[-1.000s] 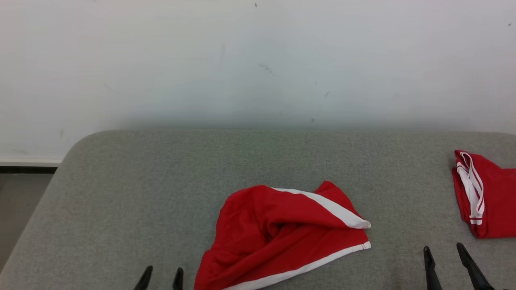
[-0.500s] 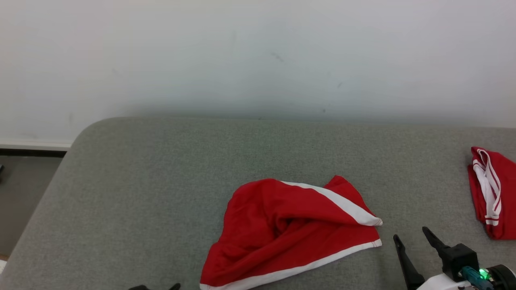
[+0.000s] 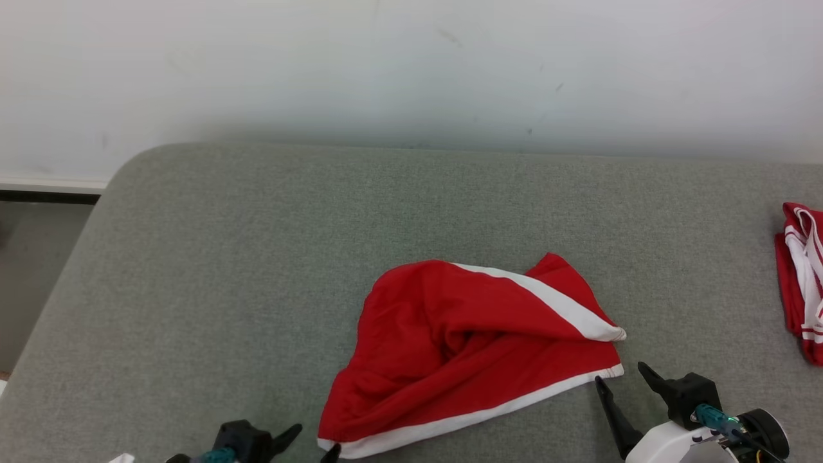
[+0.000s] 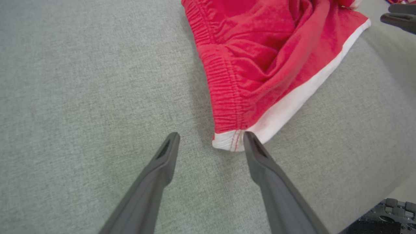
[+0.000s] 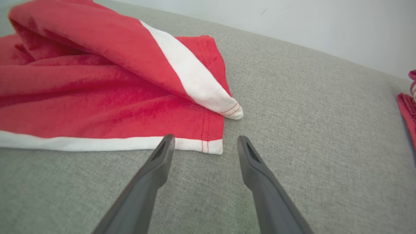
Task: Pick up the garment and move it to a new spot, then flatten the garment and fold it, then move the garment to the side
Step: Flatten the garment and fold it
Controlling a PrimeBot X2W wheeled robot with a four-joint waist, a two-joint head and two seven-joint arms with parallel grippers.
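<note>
Left end effector (image 3: 315,441): released, with the waistband corner of the red garment (image 3: 476,347) just ahead of its fingertips. I see the garment crumpled on the grey bench (image 3: 212,270), between the two end effectors. Right end effector (image 3: 619,373): likewise released, its tips just short of the white-trimmed hem corner. A second red piece (image 3: 800,276) lies well off to its right.

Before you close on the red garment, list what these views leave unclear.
- Red garment: lower layers, head view, hidden under its own folds.
- Second red garment: head view, cut off by the right edge.
- Left end effector: left wrist view, touching the white hem corner or not, unclear; they overlap there.
</note>
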